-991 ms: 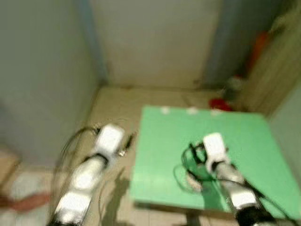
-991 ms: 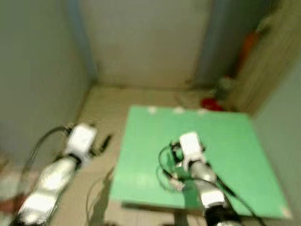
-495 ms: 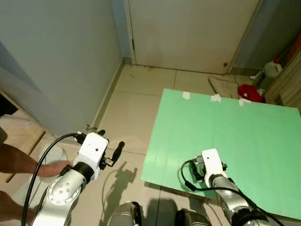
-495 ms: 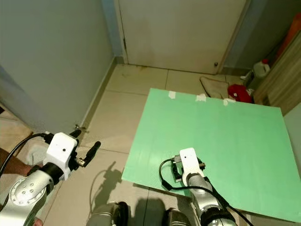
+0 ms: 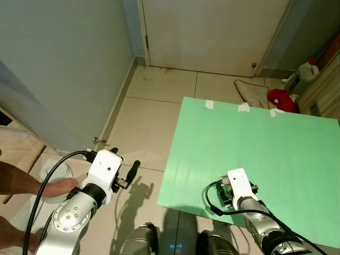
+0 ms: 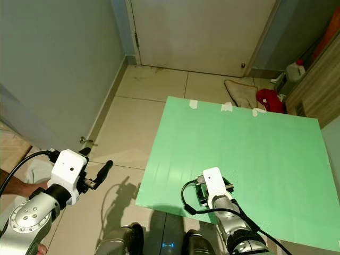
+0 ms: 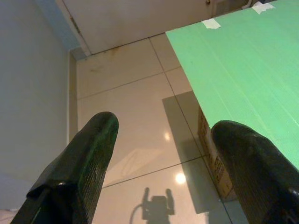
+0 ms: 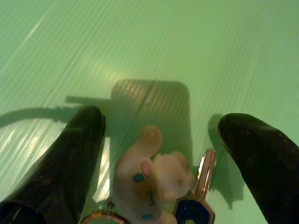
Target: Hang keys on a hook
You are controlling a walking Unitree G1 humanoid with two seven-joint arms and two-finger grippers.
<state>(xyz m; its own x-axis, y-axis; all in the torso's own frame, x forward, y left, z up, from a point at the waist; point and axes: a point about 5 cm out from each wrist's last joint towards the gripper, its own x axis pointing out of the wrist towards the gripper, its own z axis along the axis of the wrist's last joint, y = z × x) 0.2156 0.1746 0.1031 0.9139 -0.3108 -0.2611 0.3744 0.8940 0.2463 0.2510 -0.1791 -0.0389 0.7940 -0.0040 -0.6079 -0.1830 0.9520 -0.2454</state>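
A bunch of keys with a pale plush charm (image 8: 152,179) and a blue-headed key (image 8: 198,203) lies on the green table (image 5: 276,149). My right gripper (image 8: 161,121) hangs low over the table near its front edge, open, with its black fingers (image 8: 70,154) on either side of the keys and apart from them. In the head view its white wrist block (image 5: 239,183) covers the fingers. My left gripper (image 5: 125,159) is held over the tiled floor to the left of the table. It is open with nothing between its fingers (image 7: 79,163).
A closed white door (image 5: 212,32) stands ahead, with a grey wall (image 5: 58,69) on the left. A person's bare foot (image 5: 58,186) rests on the floor by my left arm. A rag (image 5: 249,91), a red cloth (image 5: 280,99) and a bottle (image 5: 308,69) lie beyond the table.
The camera has tilted down and the picture has gone from blurred to sharp. The left arm holds about the same pose, and the right gripper has come down toward the table. The right gripper stays open over the keys.
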